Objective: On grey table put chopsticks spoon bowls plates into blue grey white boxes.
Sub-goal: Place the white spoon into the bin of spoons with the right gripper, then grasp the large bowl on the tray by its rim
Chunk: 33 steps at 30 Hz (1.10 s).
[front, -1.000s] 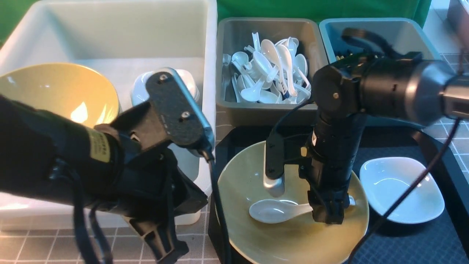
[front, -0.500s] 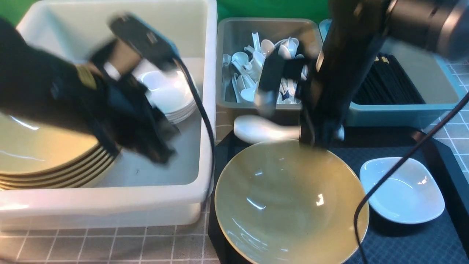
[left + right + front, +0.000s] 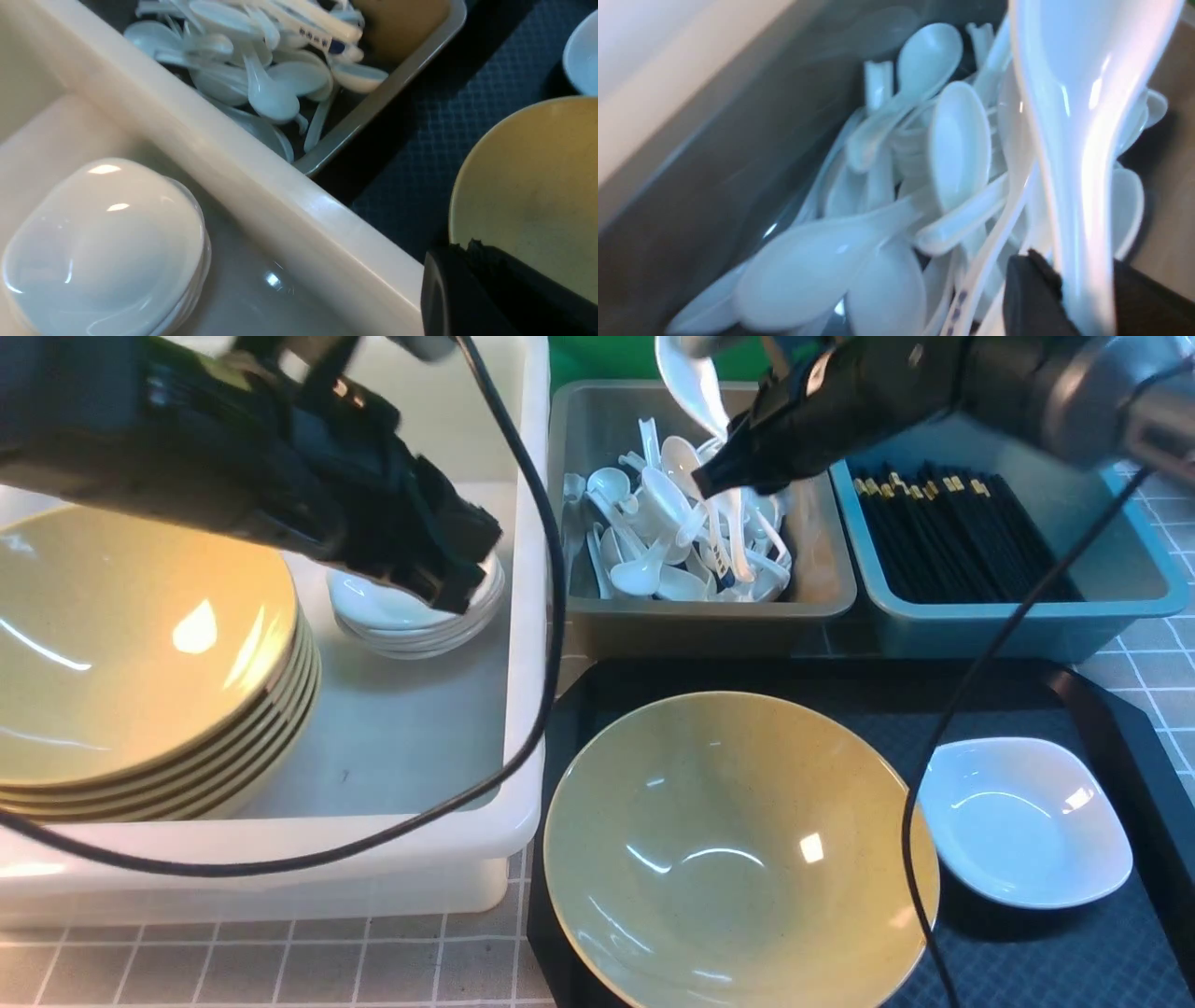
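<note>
In the front view, a glossy white soup spoon (image 3: 693, 383) is gripped by its handle in the right claw (image 3: 714, 476), scoop uppermost, above the grey-brown plastic box (image 3: 709, 616), where a heap of white spoons (image 3: 672, 541) is piled. Beside it, black chopsticks (image 3: 962, 532) are laid in the teal blue box (image 3: 1027, 630). The left claw (image 3: 456, 583) is shown closed above the large milky white box (image 3: 280, 845), near the small white plates (image 3: 401, 621) stacked beside the mustard-yellow bowls (image 3: 140, 653). On the grey tiled counter (image 3: 280, 971), a black tray (image 3: 1027, 961) is set; a single yellow bowl (image 3: 738, 849) is found at its near left and a white plate (image 3: 1022, 821) toward its right edge.

In the left wrist view, the closed left claw (image 3: 467, 270) is seen before the white box's rim (image 3: 280, 205) and the yellow bowl (image 3: 537, 186).

In the right wrist view, the spoon (image 3: 1073, 116) is clamped between black fingers (image 3: 1031, 298) over the heap (image 3: 924, 186).
</note>
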Each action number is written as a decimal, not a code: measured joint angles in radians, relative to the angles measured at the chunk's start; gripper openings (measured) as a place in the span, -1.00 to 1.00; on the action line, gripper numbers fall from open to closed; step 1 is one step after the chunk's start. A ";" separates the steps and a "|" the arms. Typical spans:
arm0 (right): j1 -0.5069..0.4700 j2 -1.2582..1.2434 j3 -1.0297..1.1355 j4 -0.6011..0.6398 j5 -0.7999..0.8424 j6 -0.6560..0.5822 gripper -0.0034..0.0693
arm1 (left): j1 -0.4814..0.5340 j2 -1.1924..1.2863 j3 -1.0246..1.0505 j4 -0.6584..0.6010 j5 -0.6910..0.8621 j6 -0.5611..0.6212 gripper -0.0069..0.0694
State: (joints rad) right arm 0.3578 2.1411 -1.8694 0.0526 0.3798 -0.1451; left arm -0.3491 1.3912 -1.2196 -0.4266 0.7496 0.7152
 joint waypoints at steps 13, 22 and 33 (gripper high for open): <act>-0.001 -0.105 -0.235 0.005 0.570 -0.087 0.67 | -0.047 0.169 -0.238 0.012 0.236 -0.027 -0.65; -0.001 -0.400 -0.189 0.013 0.787 -0.131 0.36 | -0.236 0.363 -0.414 0.213 0.296 -0.123 0.23; -0.001 -0.802 0.306 0.044 0.787 -0.120 -0.10 | -0.262 0.561 -0.423 0.290 0.252 -0.213 0.63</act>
State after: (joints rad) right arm 0.3564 1.3394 -1.5637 0.0969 1.1666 -0.2647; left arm -0.6114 1.9522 -1.6429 -0.1361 1.0016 0.5020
